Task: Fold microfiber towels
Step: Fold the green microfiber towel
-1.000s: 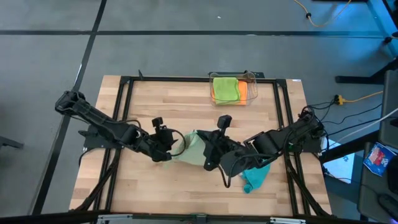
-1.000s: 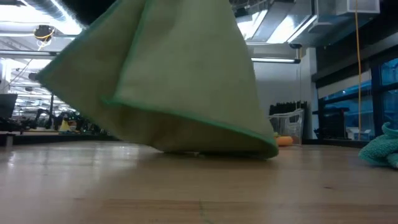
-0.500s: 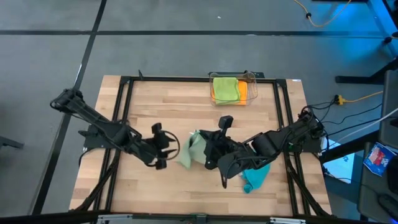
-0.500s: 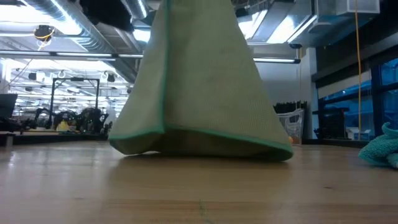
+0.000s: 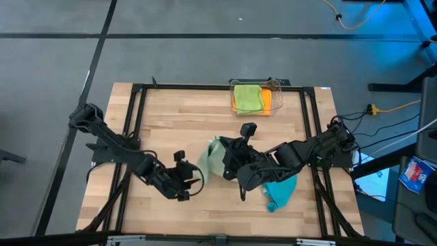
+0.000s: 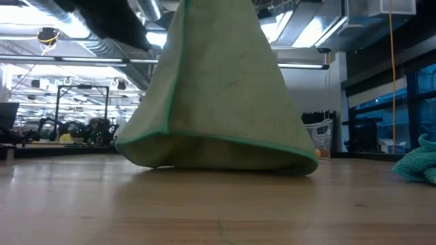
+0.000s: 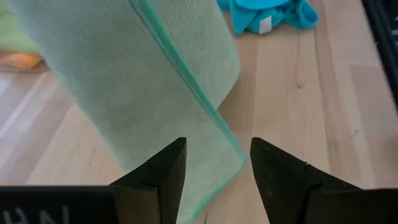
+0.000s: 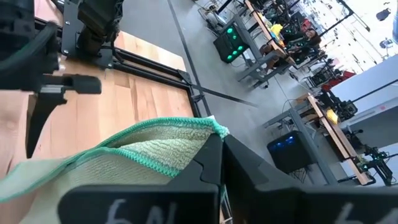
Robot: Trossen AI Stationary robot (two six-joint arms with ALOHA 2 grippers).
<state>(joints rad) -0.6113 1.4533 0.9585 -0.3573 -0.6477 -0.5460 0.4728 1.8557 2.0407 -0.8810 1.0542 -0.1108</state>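
The pale sage green towel (image 5: pixel 213 158) hangs from my right gripper (image 5: pixel 229 162) at the table's middle. In the low view it stands like a tent (image 6: pixel 218 88). My right gripper is shut on it. My left gripper (image 5: pixel 186 183) is open and empty, left of and nearer than the towel. In its wrist view its fingers (image 7: pixel 217 149) stand apart in front of the hanging towel (image 7: pixel 137 74). The teal towel (image 5: pixel 280 194) lies crumpled at the near right. The lime green towel (image 5: pixel 246 96) lies on the orange one (image 5: pixel 267 100) in the clear bin. My right gripper pinches the sage towel's green-hemmed edge near a corner (image 8: pixel 186 146) between its two shut fingers. The fingers lie about level and come from the table's right. The towel hangs slack below them, and its lower edge (image 6: pixel 218 162) rests on the table.
The clear plastic bin (image 5: pixel 274 85) stands at the far edge, right of the middle. A black frame (image 5: pixel 136 102) runs around the tabletop. Bare wood (image 5: pixel 171 123) lies at the far left and along the near edge.
My left gripper has drawn back from the sage towel toward the table's near edge. The towel's left part, spread before, has dropped and now hangs with the rest below my right gripper, which keeps its hold.
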